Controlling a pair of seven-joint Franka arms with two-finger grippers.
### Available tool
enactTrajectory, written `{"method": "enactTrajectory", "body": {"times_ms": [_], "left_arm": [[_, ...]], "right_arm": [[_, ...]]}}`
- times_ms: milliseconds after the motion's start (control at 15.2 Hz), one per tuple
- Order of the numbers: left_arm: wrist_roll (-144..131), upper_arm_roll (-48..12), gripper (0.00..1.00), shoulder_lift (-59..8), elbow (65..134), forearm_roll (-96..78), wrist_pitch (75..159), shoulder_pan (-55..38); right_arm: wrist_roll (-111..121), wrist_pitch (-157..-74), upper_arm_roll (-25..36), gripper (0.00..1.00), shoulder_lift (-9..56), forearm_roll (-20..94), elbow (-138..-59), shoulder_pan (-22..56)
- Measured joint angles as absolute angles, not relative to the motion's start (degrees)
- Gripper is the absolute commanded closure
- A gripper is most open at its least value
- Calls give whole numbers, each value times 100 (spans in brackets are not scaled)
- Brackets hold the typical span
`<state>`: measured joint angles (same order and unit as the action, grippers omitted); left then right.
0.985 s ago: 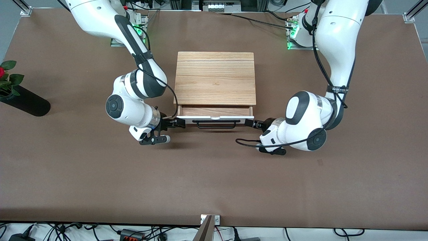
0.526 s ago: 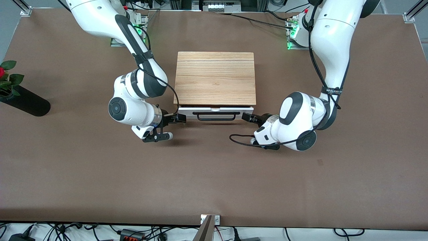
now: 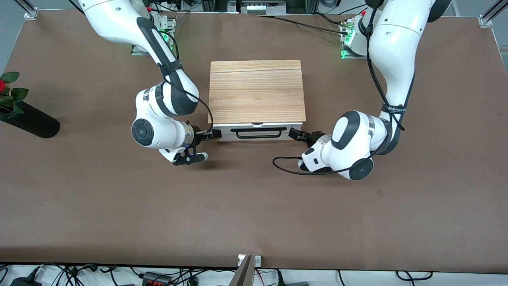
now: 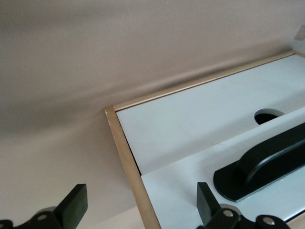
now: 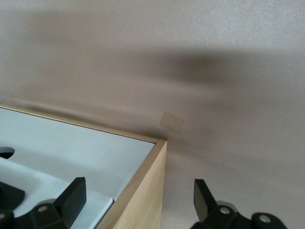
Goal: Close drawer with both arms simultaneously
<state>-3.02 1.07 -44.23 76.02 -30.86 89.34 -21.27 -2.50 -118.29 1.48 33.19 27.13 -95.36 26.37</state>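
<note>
— Where's the right arm (image 3: 158,75)?
— It reaches down from its base at the desk's top edge, elbow bent, wrist low; the right pincer (image 3: 214,134) points sideways toward the desk's middle, fingers (image 5: 71,200) spread apart.
— And the left arm (image 3: 391,71)?
— Mirrored: forearm folded low, left pincer (image 3: 295,134) facing the right one, its fingers (image 4: 74,206) also spread.

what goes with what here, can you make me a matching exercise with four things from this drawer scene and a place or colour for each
Things:
1. drawer
2. handle
3. left gripper
4. right gripper

Descriptions:
A. thin black bar
B. fingers open at the drawer front's corner toward the right arm's end
C. white front panel, pushed into the wooden cabinet
D. fingers open at the drawer front's corner toward the left arm's end

Pairs: 1-C, 2-A, 3-D, 4-B
</note>
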Motion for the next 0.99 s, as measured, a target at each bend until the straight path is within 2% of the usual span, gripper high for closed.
{"method": "enactTrajectory", "body": {"times_ms": [591, 788, 985], "left_arm": [[-302, 176, 0, -4492, 7540, -3823, 8932, -2099], [-302, 457, 0, -4478, 7208, -3825, 8985, -2092], [-293, 866, 0, -4433, 6887, -3826, 8976, -2057]], "right_arm": [[-208, -11814, 185, 0, 3319, 2713, -9365, 2610], [-208, -11745, 226, 0, 3296, 2714, -9213, 2484], [-210, -11154, 281, 0, 3190, 2717, -8772, 2149]]}}
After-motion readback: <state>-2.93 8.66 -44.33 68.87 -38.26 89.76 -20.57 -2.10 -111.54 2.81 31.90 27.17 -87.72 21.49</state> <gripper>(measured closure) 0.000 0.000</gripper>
